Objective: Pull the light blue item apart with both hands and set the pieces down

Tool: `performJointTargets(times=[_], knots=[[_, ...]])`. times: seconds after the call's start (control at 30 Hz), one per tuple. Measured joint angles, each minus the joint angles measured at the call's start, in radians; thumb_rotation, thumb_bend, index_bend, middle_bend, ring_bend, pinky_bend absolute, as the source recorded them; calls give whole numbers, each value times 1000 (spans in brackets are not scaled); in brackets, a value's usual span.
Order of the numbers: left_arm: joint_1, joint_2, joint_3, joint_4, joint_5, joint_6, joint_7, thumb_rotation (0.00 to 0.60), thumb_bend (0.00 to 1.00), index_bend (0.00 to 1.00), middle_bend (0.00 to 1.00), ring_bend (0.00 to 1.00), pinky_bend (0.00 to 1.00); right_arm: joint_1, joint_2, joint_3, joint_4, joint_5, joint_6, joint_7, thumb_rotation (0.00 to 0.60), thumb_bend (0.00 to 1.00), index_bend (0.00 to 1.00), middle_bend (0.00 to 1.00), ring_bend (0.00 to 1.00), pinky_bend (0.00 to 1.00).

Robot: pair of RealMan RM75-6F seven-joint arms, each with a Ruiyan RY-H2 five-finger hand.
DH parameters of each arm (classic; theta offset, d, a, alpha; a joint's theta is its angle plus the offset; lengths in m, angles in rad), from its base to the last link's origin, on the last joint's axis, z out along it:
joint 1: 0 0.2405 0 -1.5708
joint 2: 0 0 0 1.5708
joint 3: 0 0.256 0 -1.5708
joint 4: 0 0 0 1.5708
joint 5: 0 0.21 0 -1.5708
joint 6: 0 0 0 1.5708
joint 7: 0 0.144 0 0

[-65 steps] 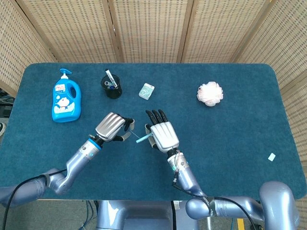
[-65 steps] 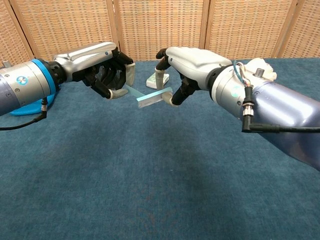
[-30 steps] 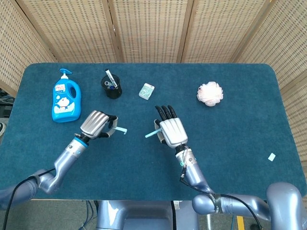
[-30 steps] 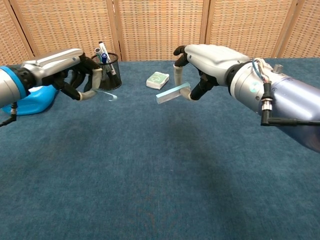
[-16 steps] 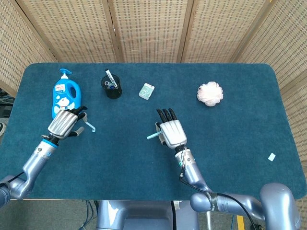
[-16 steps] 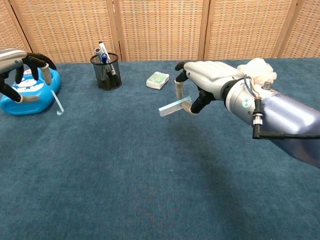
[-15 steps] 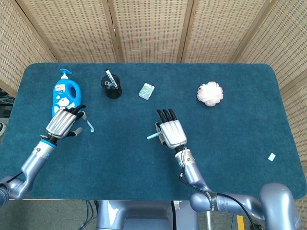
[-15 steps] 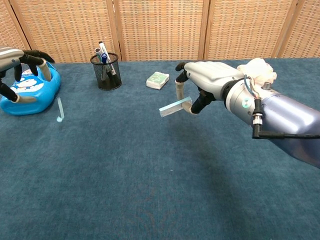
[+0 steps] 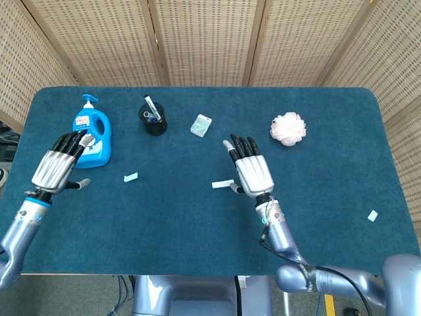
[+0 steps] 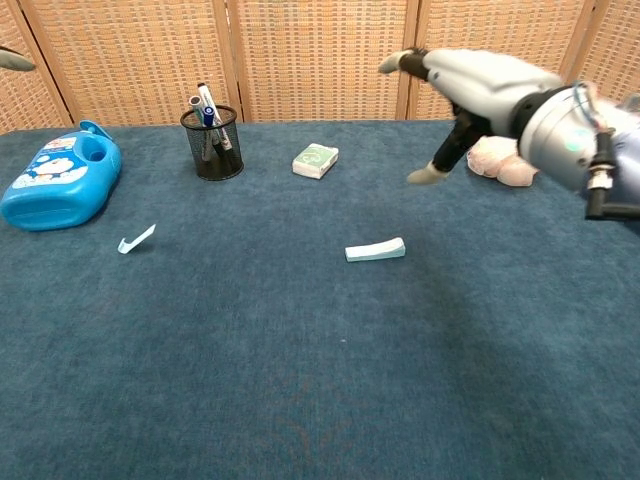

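Head and chest views of the blue table (image 9: 197, 224). The light blue item is lying in two separate pieces, well apart, neither touched by a hand. The larger piece (image 10: 375, 250), a short flat bar, is resting near the table's centre, just beside the thumb side of the right hand (image 9: 253, 172) at its 9 o'clock in the head view. The smaller piece (image 10: 135, 240), a thin curved sliver, is lying toward 9 o'clock of the larger piece, below the blue bottle (image 9: 91, 133).

The right hand is hovering palm down over the table with its fingers (image 9: 240, 149) spread straight and holding nothing. The left hand (image 9: 56, 164) is likewise hanging with fingers extended and apart, empty, its fingertips overlapping the bottle's lower edge in the head view; contact cannot be judged.

Along the far side are standing, from 9 toward 3 o'clock, the bottle lying on its side, a black mesh pen cup (image 10: 211, 142), a small pale green box (image 10: 316, 159) and a pink bath puff (image 9: 288, 128). A small white scrap (image 9: 373, 215) is lying near the right edge.
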Motion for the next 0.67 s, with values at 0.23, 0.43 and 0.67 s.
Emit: performJointTargets(times=[0.23, 0.43, 0.67], knots=[[143, 100, 11, -139, -67, 104, -18, 600, 0, 0, 0, 0, 0, -131, 162, -84, 74, -202, 95, 227, 600, 0, 0, 0, 0, 0], [292, 155, 36, -281, -112, 222, -30, 600, 0, 0, 0, 0, 0, -320, 253, -174, 218, -275, 229, 391, 600, 0, 0, 0, 0, 0], [375, 153, 77, -297, -38, 315, -89, 600, 0, 0, 0, 0, 0, -521, 357, -282, 128, -356, 394, 500, 600, 0, 0, 0, 0, 0]])
